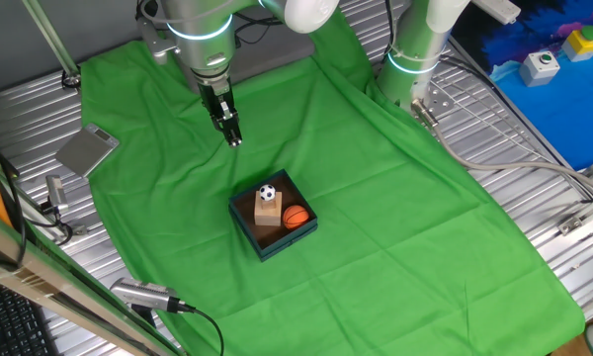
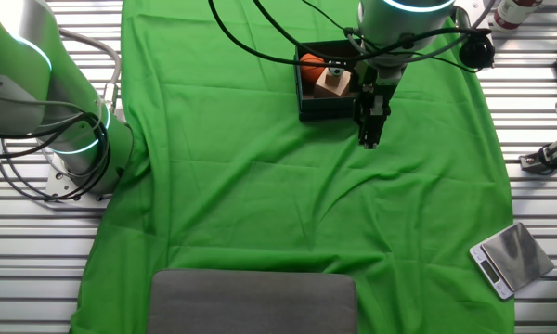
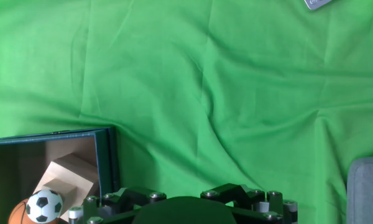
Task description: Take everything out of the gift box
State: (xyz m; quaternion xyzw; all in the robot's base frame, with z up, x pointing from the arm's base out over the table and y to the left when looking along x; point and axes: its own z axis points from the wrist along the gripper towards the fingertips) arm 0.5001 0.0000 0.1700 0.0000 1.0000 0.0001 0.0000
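Note:
The gift box with dark teal walls sits on the green cloth near the middle of the table. Inside it lie a small soccer ball, a tan wooden block and an orange basketball. My gripper hangs above the cloth, up and left of the box and apart from it, with fingers wide open and nothing in them. In the other fixed view the gripper is just right of the box. The hand view shows the box, ball and block at lower left; my fingers show at the bottom edge there.
A small digital scale lies at the cloth's left edge, also seen in the other fixed view. A grey pad lies at one cloth edge. A second arm's base stands at the back. Cables run along the slatted table.

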